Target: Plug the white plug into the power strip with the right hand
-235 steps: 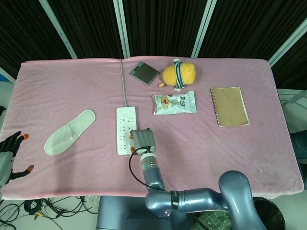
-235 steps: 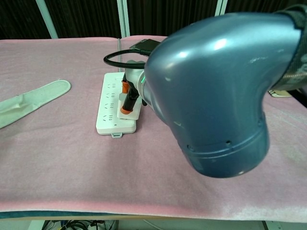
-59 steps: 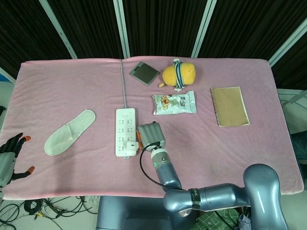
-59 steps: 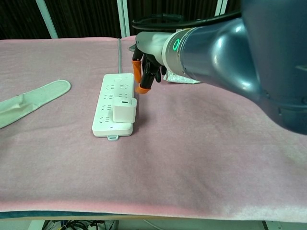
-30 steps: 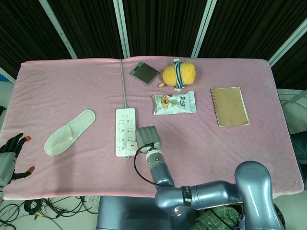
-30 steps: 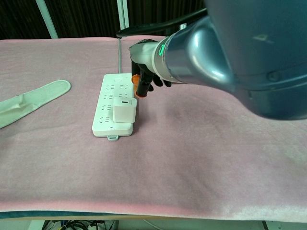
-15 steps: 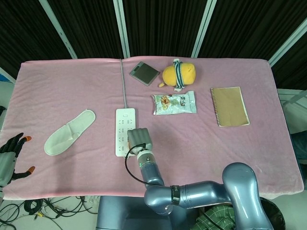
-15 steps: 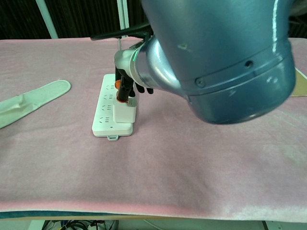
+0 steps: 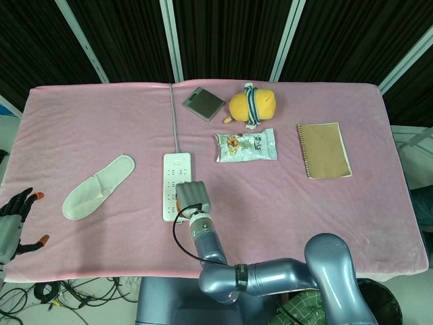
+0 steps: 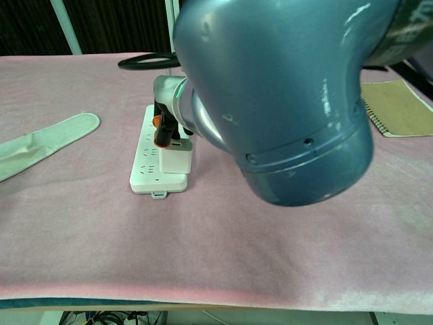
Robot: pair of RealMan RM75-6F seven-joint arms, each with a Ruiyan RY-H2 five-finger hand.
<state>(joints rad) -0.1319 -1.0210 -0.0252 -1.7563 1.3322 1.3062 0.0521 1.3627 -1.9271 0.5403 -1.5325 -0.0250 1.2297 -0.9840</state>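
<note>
White plug: small blocky cube, standing upright in the near end of the white power strip on the pink tabletop; my right hand sits directly over it, an orange-tipped finger down at its top edge; whether I grip it or only press, I cannot tell. Head view hides the plug under the right hand but shows the left hand over the tabletop's left edge, fingers spread, holding nothing; chest view alone shows the plug.
</note>
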